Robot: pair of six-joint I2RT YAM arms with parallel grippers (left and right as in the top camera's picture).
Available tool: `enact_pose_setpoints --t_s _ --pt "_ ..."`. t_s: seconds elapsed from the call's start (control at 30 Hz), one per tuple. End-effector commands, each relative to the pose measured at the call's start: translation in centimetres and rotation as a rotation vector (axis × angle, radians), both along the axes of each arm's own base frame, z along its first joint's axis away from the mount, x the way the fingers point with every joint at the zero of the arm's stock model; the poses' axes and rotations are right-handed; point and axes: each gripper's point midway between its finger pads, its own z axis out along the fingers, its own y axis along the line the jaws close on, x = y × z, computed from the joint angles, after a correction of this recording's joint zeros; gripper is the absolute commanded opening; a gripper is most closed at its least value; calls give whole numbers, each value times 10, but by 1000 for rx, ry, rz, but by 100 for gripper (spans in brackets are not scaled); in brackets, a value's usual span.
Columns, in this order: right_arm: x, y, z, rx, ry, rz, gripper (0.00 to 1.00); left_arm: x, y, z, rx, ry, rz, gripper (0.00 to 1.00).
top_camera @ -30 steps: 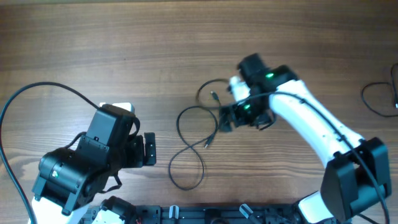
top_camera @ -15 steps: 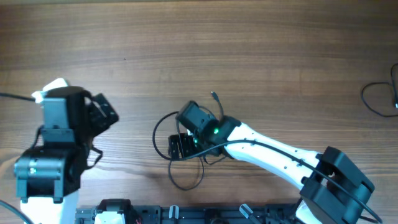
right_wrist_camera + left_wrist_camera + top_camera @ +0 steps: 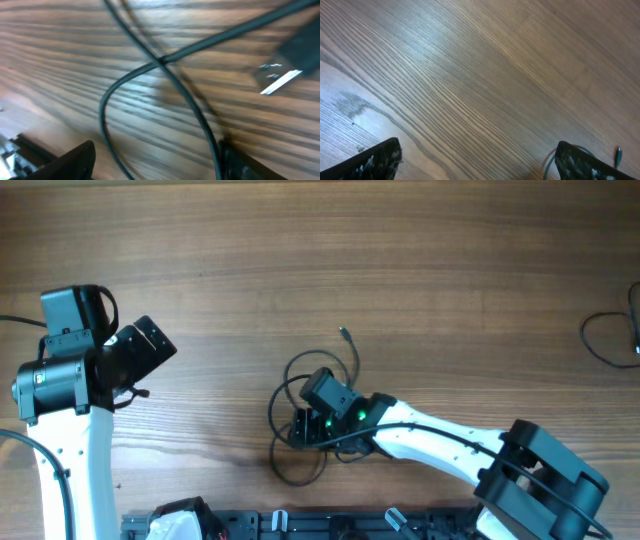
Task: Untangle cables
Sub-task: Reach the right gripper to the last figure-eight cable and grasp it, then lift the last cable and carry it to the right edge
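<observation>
Right claw (image 3: 157, 161) spread wide over the crossed cables (image 3: 160, 61)

A brown wood-grain counter (image 3: 300, 240) fills every view, its grain running from 9 to 3 o'clock overhead. In the left wrist view a pale sheen (image 3: 435, 30) of light lies toward 11 o'clock.

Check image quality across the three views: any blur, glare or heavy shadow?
Right wrist: soft and smeared throughout, the cables and a metal plug lacking crisp edges. Left wrist: wood grain sharp, with a pale glare patch on the table toward the upper left. Overhead: sharp, evenly lit, no strong glare.
</observation>
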Motion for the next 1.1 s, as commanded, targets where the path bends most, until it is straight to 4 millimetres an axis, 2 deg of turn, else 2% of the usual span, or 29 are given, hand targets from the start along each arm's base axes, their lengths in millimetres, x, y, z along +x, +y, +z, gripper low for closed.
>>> enact_pose_setpoints --t_s 0.0,0.07,0.1,0.17,0.27,0.33,0.4,0.47,0.5,0.57,0.6,0.63,0.7,0.73,0.8,0.9,0.97,1.03,1.07 --pt "-25 0 -18 -23 55 53 79 -3 -2 1 -4 2 -15 100" --pt "-32 5 -18 -18 48 78 66 -4 -2 1 -5 5 -15 100" --pt "-36 7 -18 -20 44 89 43 -4 -2 1 -5 5 -15 100" --pt "-36 5 -19 -36 29 92 4 -5 -2 0 -7 11 -15 100" --pt "-25 -6 -26 -105 -44 85 4 -7 -3 -1 -9 22 -15 100" --pt "2 -14 -23 -155 -145 23 4 -7 -5 -1 -21 20 -21 100" --pt "26 -15 -6 -155 -225 34 4 -8 -6 -2 -28 25 -24 100" --pt "65 -20 36 -158 -350 43 4 -8 -8 -2 -33 25 -30 99" --pt "92 -30 69 -183 -443 19 4 -8 -9 -2 -39 24 -34 100" --pt "126 -54 114 -225 -558 -43 4 -9 -11 -3 -47 31 -40 100" --pt "144 -70 139 -250 -619 -80 4 -9 -14 -3 -56 31 -63 100" --pt "166 -98 170 -299 -694 -134 4 -8 -19 -3 -80 28 -86 100" --pt "190 -144 198 -367 -758 -252 4 -8 -24 -3 -99 27 -114 100" --pt "205 -187 215 -443 -805 -369 4 -8 -25 -3 -102 26 -116 100" --pt "221 -274 241 -631 -870 -599 4 -8 -26 -3 -108 25 -118 100" --pt "236 -375 280 -898 -975 -696 4 -10 -28 -4 -118 33 -121 100" --pt "238 -430 307 -991 -1039 -794 4 -11 -29 -5 -125 39 -123 100" --pt "223 -497 335 -1060 -1093 -993 4 -11 -32 -5 -142 34 -132 100" --pt "214 -523 342 -1077 -1103 -1062 4 -11 -33 -5 -144 33 -133 100"
